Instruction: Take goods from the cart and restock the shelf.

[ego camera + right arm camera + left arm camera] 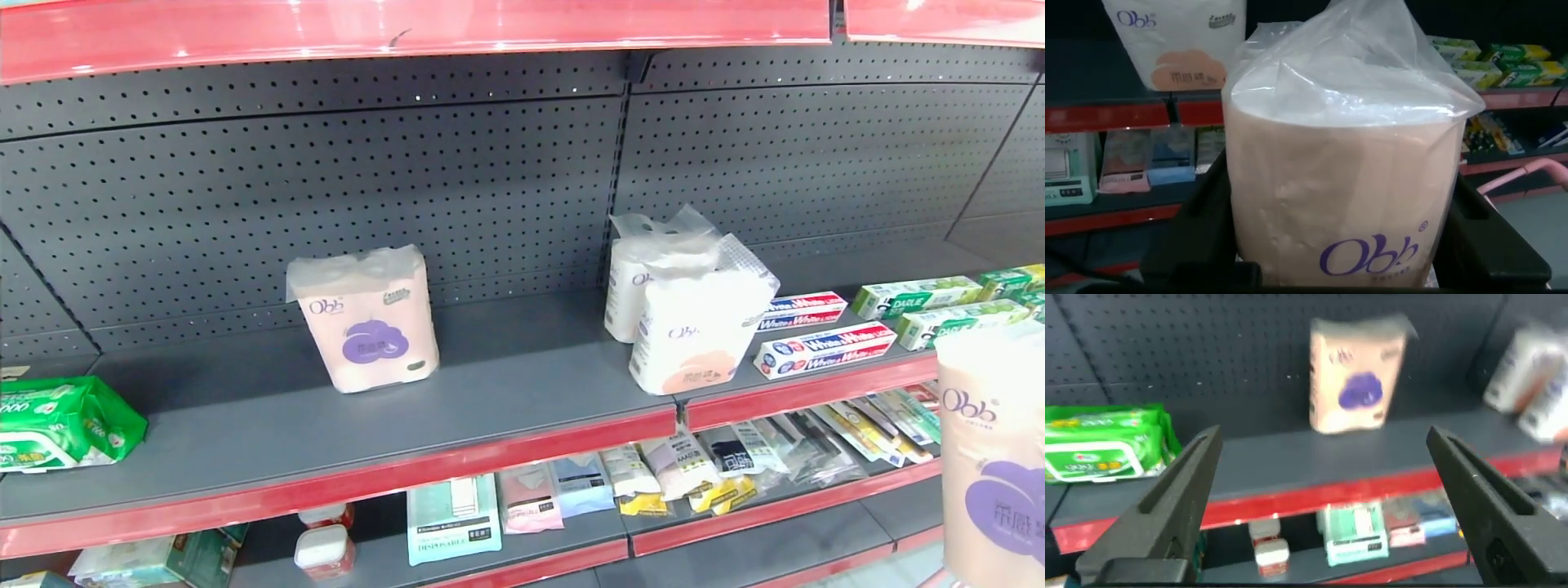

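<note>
A pink toilet-roll pack with a purple cloud mark stands upright mid-shelf on the grey shelf board; it also appears as the pack in the left wrist view. Two more packs, one behind and one in front, stand to its right. My right gripper is shut on another such pack, which rises at the head view's right edge as the held pack, level with the shelf front. My left gripper hangs open and empty, facing the shelf front below the mid-shelf pack.
Green wet-wipe packs lie at the shelf's left end. Red-and-white toothpaste boxes and green ones lie at the right. The lower shelf holds several small packets. A pink cart handle shows beside the held pack.
</note>
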`<state>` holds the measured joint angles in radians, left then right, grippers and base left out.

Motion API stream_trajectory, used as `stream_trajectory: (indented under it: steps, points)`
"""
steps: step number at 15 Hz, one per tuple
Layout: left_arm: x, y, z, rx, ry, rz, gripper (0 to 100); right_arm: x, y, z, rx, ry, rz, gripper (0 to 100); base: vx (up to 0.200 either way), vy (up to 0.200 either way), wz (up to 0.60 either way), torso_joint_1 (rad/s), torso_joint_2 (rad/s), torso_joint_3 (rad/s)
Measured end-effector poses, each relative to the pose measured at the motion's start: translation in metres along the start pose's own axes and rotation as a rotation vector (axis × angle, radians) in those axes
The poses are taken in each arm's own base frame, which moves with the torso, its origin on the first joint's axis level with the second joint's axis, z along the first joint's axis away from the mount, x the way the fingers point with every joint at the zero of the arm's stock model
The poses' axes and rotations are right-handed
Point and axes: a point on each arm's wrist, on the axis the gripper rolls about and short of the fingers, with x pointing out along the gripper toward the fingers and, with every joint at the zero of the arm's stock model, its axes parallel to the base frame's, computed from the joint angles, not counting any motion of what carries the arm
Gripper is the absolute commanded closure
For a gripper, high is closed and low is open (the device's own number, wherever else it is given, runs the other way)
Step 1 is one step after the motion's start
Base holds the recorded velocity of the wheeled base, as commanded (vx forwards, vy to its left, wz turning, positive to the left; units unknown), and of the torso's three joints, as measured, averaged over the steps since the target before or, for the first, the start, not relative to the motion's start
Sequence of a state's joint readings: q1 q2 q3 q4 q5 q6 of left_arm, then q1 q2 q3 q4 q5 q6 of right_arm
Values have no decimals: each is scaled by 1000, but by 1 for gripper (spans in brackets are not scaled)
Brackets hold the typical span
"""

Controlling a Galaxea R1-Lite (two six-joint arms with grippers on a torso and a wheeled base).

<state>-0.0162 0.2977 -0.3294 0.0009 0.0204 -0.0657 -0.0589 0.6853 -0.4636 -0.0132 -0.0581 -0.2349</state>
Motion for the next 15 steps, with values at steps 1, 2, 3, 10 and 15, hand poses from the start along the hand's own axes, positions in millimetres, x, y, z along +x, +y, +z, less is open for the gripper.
stream_trajectory:
  steps: [1,2,3,10,15]
  points:
    - [11,0,7,-8,44,55,0,1,0,2,-2,-1,-1,100,0,0,0,0,0,0]
    - [24,1,10,-5,106,104,0,2,-1,5,-3,-5,-5,100,0,0,0,0,0,0]
    - [36,1,9,2,162,130,0,2,-2,7,-2,-5,-6,100,0,0,0,0,0,0]
    - [129,-3,3,58,341,-54,0,5,0,-1,26,28,-1,100,0,0,0,0,0,0]
    - [188,22,-13,194,338,-318,0,6,0,-1,22,34,-15,100,0,0,0,0,0,0]
